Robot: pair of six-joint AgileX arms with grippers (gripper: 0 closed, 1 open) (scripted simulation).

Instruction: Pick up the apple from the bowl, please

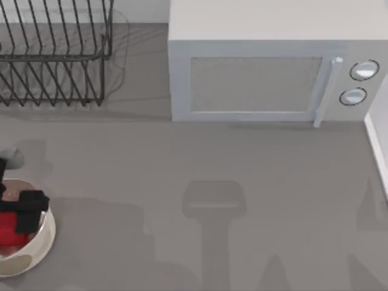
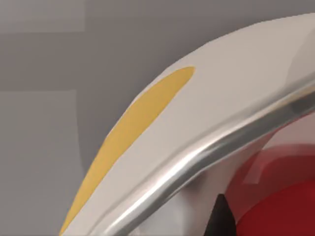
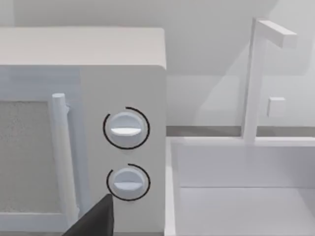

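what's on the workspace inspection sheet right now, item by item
surface: grey table, arm shadows toward the front
job's things: bowl at the table's left front edge; apple inside it, also close up in the left wrist view
clutter: wire rack at back left; microwave at back right, door shut, two knobs
grippers: left pincer down in the bowl over the apple, one dark fingertip beside it, grip unclear; right pincer's dark tip faces the microwave
cables: nothing seen
surroundings: white sink with tap right of the microwave; pale wall behind
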